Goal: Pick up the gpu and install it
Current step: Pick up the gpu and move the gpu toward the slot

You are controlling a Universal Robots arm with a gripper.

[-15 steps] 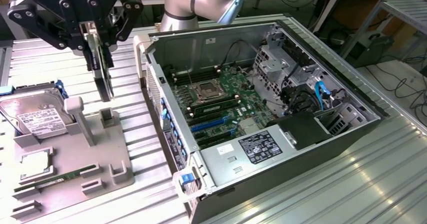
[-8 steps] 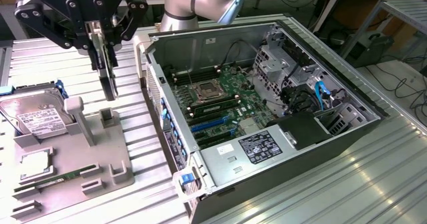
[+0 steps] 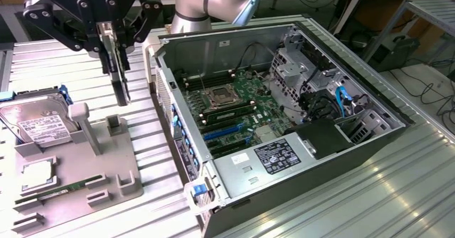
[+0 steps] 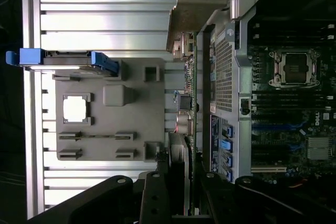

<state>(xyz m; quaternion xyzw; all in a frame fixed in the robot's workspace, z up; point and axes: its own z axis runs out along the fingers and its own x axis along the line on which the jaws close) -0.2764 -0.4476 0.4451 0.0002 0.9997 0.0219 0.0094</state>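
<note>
The gpu (image 3: pixel 119 83) hangs edge-on and upright, lifted above the grey holder tray (image 3: pixel 106 169) at the exterior view's left. My gripper (image 3: pixel 112 45) is shut on its top edge, black fingers on both faces. In the wrist view the gpu (image 4: pixel 190 103) runs as a thin strip with its silver end bracket (image 4: pixel 191 9) at the far end, and my gripper (image 4: pixel 184 195) clamps it. It sits just outside the side wall of the open computer case (image 3: pixel 370 137). The motherboard (image 3: pixel 238 102) with its blue and black slots (image 3: pixel 224 134) lies inside, apart from the card.
On the tray's side, a silver hard drive (image 3: pixel 35 123) in a blue carrier stands, with a square chip (image 3: pixel 39 171) and a narrow green memory stick (image 3: pixel 53 193). Grey posts (image 3: pixel 80 126) rise from the tray below the card. Cables and a drive cage (image 3: pixel 313 73) crowd the case's far end.
</note>
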